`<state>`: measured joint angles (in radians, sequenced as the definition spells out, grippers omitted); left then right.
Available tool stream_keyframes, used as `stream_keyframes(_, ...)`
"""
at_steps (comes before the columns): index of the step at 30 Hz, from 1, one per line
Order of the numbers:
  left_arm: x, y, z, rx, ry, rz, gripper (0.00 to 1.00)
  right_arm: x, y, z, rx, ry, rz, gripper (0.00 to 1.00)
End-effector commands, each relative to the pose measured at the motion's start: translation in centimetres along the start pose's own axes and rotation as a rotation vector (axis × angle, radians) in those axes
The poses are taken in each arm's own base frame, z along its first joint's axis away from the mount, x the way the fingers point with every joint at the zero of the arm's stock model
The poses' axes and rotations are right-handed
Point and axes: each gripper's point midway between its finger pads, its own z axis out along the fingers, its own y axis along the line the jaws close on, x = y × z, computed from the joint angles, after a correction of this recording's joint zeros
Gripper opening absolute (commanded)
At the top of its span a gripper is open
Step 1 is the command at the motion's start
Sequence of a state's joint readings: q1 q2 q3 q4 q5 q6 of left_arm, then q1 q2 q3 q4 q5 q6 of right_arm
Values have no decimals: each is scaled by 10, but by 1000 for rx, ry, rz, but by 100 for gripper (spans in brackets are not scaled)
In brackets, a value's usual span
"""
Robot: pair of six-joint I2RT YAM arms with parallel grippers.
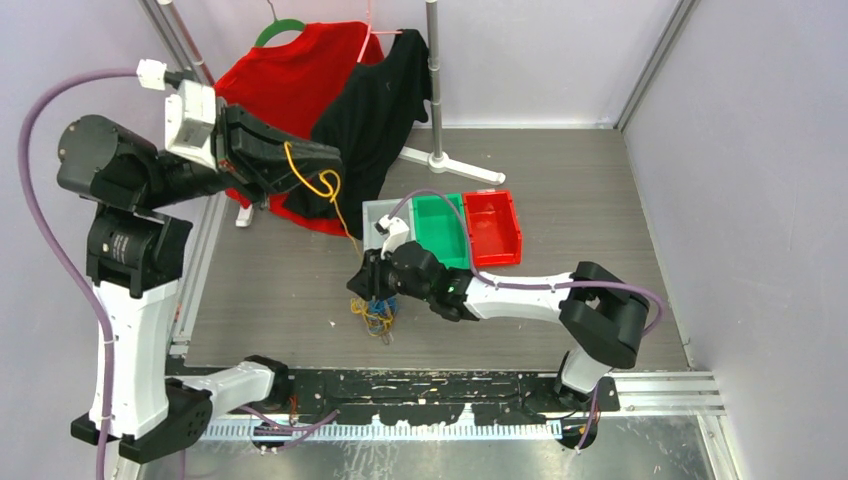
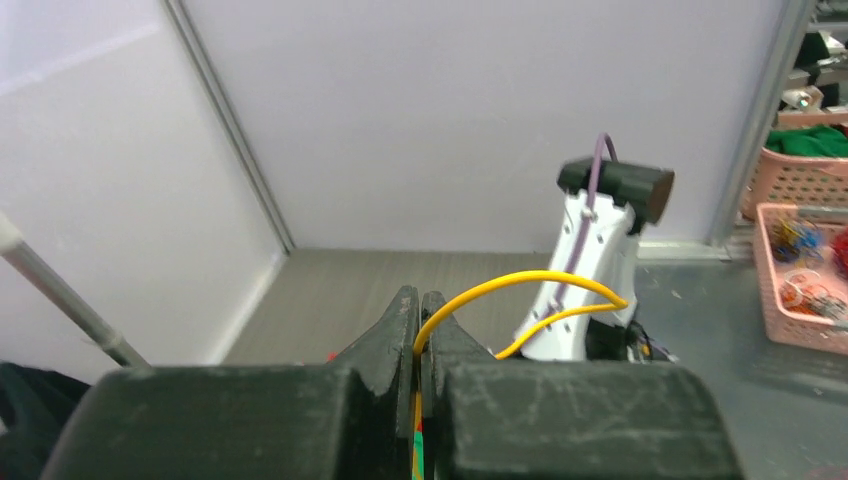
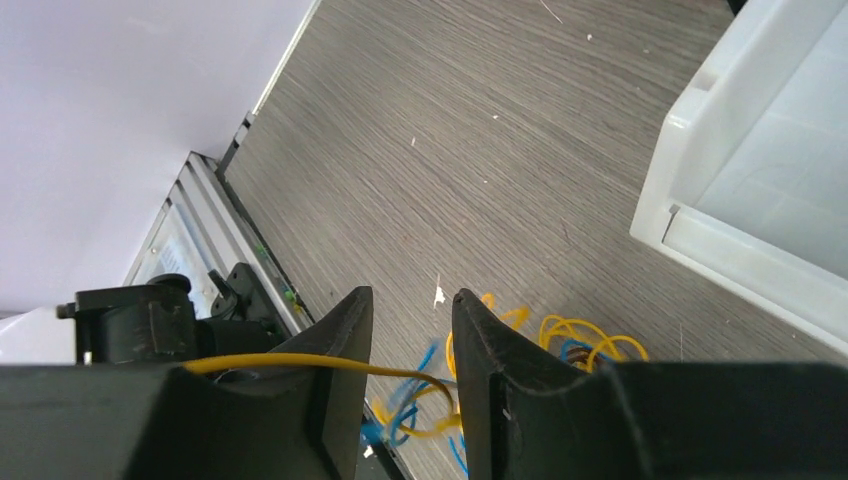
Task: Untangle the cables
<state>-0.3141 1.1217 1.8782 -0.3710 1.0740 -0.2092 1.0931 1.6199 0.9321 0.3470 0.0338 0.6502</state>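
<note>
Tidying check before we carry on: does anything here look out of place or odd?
One yellow cable is held high above the table, pinched in the shut left gripper and trailing down to the tangle under the open right gripper. Small white scraps also lie on the table beside that tangle.

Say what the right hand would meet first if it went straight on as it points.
The right hand would probably meet the cable tangle on the table first; depth is unclear.
</note>
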Motion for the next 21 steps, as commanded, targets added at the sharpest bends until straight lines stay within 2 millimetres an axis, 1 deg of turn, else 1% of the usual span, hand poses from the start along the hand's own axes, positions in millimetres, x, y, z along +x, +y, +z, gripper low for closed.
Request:
stream_keyframes(1, -58, -3, -2, -40, -112, 203, 0, -1, -3, 9, 16, -31, 57, 40)
stream_keyframes(5, -94, -1, -4, -80, -173, 320, 0, 10, -10, 12, 33, -4, 80, 40)
stream_keyframes(9, -129, 14, -7, -181, -252, 447, 0, 18, -16, 12, 55, 10, 101, 41)
stream_keyframes(11, -146, 12, -12, -214, -289, 524, 0, 22, -20, 11, 66, 15, 113, 42)
stream_keyframes(12, -146, 24, -8, -233, -293, 538, 0, 23, -21, 11, 69, 16, 117, 43)
stream_keyframes(14, -157, 30, -9, -264, -320, 601, 0, 27, -25, 9, 79, 22, 125, 45)
stream_keyframes(16, -170, 31, -12, -287, -348, 690, 0, 30, -28, 8, 85, 24, 132, 48)
stream_keyframes(19, -200, 28, -21, -347, -415, 840, 0, 34, -31, 5, 89, 25, 140, 51)
stream_keyframes(21, -211, 26, -24, -368, -434, 919, 0, 35, -33, 3, 94, 24, 144, 51)
